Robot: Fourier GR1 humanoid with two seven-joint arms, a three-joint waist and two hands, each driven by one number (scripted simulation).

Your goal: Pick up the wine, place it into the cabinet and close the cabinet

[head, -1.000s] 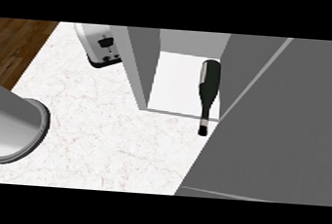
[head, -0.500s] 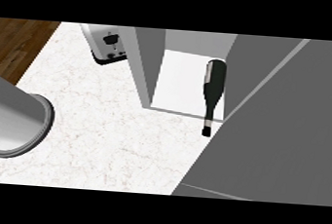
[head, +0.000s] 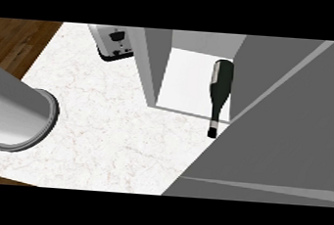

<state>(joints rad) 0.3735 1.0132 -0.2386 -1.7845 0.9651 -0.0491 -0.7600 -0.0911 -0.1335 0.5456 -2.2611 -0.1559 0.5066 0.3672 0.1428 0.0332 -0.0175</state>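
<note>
The grey cabinet door (head: 285, 122) covers no more of the opening than 0.5 s ago. 1 wine bottle (head: 220, 91) lies on the white cabinet floor (head: 187, 81), neck past its front edge. 1 toaster (head: 115, 42) stands on the marble counter (head: 117, 135). 1 grey forearm (head: 14, 108) shows at left; neither hand is visible
</note>
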